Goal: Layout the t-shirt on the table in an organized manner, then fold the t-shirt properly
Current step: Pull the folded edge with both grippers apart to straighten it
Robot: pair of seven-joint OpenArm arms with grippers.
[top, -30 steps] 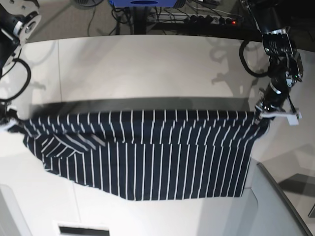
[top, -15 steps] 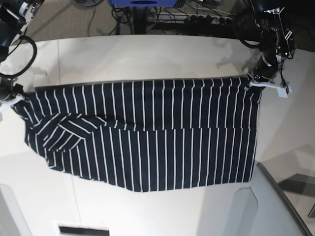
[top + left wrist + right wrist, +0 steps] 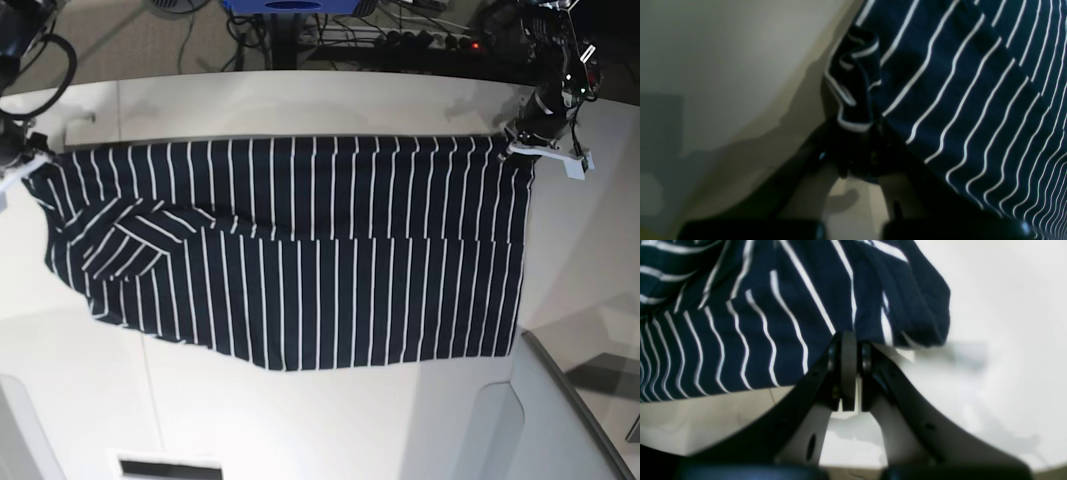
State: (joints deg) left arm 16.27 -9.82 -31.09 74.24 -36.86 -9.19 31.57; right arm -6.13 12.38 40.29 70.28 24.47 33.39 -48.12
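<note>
Item: dark navy soft-fabric t-shirt with thin white stripes (image 3: 300, 260), spread wide across the middle of the large smooth white tabletop (image 3: 300, 100), stripes running 12 to 6 o'clock. Top edge stretched taut from 9 to 3 o'clock. A folded, diagonally striped patch, seemingly a sleeve, lies toward 9 o'clock; lower hem uneven toward 7 o'clock.

Left gripper (image 3: 528, 140), black with white fittings, at 2 o'clock: fingers clenched on a bunched corner of the fabric (image 3: 853, 96).

Right gripper (image 3: 22, 165), at 10 o'clock: black fingers (image 3: 848, 370) pressed together, pinching the opposite top corner of the shirt.
</note>
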